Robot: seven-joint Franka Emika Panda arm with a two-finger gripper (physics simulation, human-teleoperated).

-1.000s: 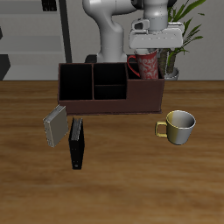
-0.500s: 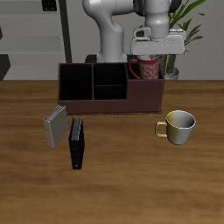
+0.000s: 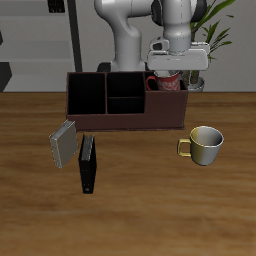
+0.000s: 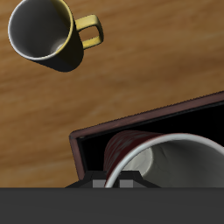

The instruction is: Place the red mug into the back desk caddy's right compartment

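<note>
The red mug (image 3: 165, 83) hangs in my gripper (image 3: 172, 72), sunk partly into the right compartment (image 3: 167, 98) at the end of the back desk caddy (image 3: 110, 120). Only the mug's upper part and handle show above the dark brown wall. The gripper's body sits right on top of the mug and the jaws appear shut on its rim. In the wrist view the red mug (image 4: 179, 166) shows its grey-white inside and red side within the caddy's dark wall (image 4: 83, 153). The fingertips show at the bottom edge there.
A cream-gold mug with a yellow handle (image 3: 206, 143) stands on the table nearer the front; it also shows in the wrist view (image 4: 39, 28). A grey book (image 3: 63, 143) and a black book (image 3: 87, 163) lie before the caddy. A potted plant (image 3: 207, 40) stands behind.
My gripper has come down with the red mug, which has sunk lower into the caddy's end compartment. Nothing else has moved.
</note>
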